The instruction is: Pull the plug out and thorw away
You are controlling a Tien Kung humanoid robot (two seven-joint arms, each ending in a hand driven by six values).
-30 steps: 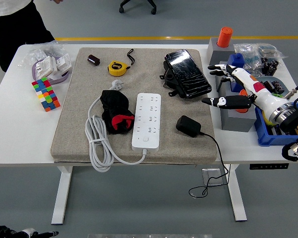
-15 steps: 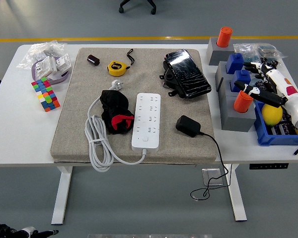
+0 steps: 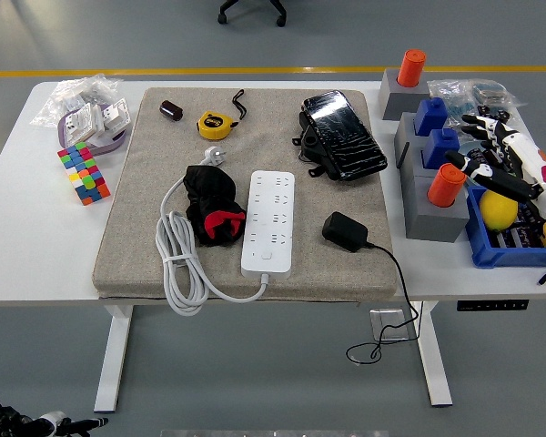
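The right hand's [image 3: 510, 162] white fingers [image 3: 488, 173] were spread apart and held nothing, their dark tips reaching toward the blue blocks [image 3: 437, 127] and the orange cylinder [image 3: 446, 185] on the grey stands at the right of the table [image 3: 18, 246]; behind the hand the white forearm ran off the picture's right edge, above a blue bin [image 3: 491, 250] that held a yellow ball [image 3: 498, 210]; a second orange cylinder [image 3: 411, 67] stood on a grey block further back.

The black plug adapter [image 3: 344, 230] lay on the grey mat [image 3: 155, 228], just beside the white power strip's [image 3: 269, 221] right side and not plugged into it; its thin black cord [image 3: 396, 291] ran over the table's near edge and hung in a loop below; the strip's own white cable [image 3: 177, 269] lay coiled at its left, with its plug [image 3: 217, 157] near the back of the mat; a black and red bundle [image 3: 213, 208] lay touching the strip's left edge.

Further back on the mat were a black case [image 3: 341, 134], a yellow tape measure [image 3: 213, 124] and a small dark cylinder [image 3: 171, 110]; left of the mat lay a colourful cube [image 3: 83, 171] and clear bags of small parts [image 3: 86, 109].
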